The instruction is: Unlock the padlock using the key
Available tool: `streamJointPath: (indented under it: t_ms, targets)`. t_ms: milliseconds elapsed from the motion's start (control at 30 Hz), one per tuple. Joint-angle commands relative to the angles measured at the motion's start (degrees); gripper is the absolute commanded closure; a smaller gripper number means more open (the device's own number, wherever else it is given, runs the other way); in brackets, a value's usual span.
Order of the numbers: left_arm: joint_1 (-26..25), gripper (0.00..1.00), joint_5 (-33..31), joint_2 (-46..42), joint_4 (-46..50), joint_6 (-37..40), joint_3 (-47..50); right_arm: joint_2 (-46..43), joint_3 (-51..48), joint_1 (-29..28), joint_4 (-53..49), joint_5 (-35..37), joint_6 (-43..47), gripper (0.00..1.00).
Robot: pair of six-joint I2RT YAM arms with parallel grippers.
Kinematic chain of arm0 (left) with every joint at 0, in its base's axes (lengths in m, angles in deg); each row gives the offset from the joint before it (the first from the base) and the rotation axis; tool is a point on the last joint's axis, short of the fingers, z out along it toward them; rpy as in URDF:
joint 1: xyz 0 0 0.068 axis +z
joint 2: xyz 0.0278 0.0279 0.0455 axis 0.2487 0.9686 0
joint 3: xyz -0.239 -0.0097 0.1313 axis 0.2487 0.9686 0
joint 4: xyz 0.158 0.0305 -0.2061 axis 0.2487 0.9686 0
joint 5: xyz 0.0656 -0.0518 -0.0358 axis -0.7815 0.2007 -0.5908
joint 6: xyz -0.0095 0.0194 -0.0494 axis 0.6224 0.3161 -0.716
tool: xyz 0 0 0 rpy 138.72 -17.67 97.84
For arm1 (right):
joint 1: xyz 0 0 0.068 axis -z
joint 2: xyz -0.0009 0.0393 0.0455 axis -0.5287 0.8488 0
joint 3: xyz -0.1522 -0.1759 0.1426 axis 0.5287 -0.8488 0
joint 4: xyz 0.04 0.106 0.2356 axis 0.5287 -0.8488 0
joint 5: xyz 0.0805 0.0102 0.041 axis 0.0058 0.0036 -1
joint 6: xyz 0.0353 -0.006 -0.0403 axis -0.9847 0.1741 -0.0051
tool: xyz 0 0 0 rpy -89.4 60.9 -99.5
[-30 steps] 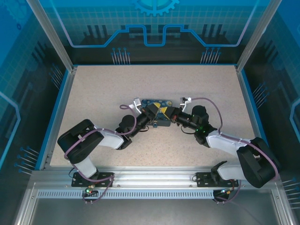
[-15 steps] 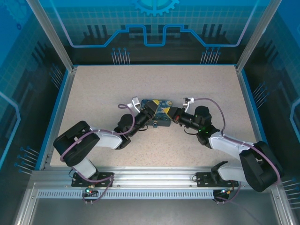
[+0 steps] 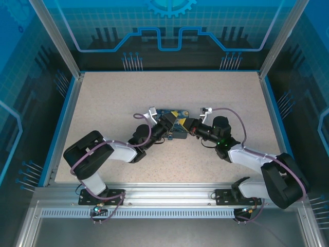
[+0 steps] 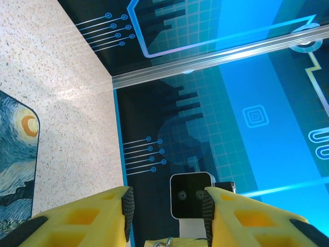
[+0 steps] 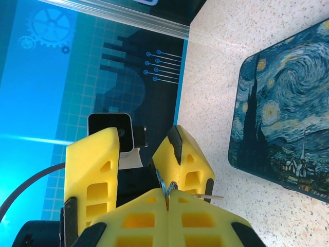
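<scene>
Right end effector [image 5: 168, 198] is pinched shut on the key [image 5: 166, 186]. A thin wire loop stands up out of the seam between its yellow fingers, and a silvery sliver pokes out to one side. How much of the key is buried in the grip cannot be told.

Left end effector [image 4: 167, 206] faces it almost tip to tip, its fingers standing apart with a clear gap and nothing seen between them.

From above, both meet near the middle of the worktop [image 3: 113, 98], right over a box. The box lies flat with its painted night-sky face up, the small padlock at its near side. In the right wrist view the box sits just beside the shut fingers and does not touch them. The padlock's keyhole and shackle cannot be made out.

My reading is that the step in hand is sorting out the key: either passing it across or re-seating it so the blade sticks out usably. It has not reached the lock, so the unlocking itself is not yet begun.

The next move calls for a firm hold on the head of the key with the blade free and pointing outward. The left end effector should then steady the padlock, because a small lock on the front of a box is likely to shift when pushed. Then the blade must be lined up squarely with the keyhole, as such a thin piece could twist in the grip if it goes in crooked.
</scene>
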Motion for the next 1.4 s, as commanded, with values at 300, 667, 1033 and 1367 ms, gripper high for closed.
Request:
streamJointPath:
  t_ms: [300, 667, 1033, 1367]
  targets:
    - [-0.6, 0.72, 0.7, 1.8, -3.4, -0.8, -1.7, 1.6, 1.4, -0.6, 2.6, -0.3, -0.4, 1.0]
    - [-0.9, 0.8, 0.2, 2.4, -4.6, -1.1, -1.3, 1.8, 1.6, -1.0, 2.4, 0.0, -0.3, 1.0]
    - [-0.9, 1.0, -0.1, 2.0, -4.7, -1.0, -1.2, -1.4, -0.7, 0.6, 0.2, 1.1, -0.3, 0.42]
    - [-1.0, 1.0, -0.1, 2.2, -4.8, -1.0, -1.3, -5.2, 0.5, 3.1, -5.0, 0.9, 2.1, 0.51]
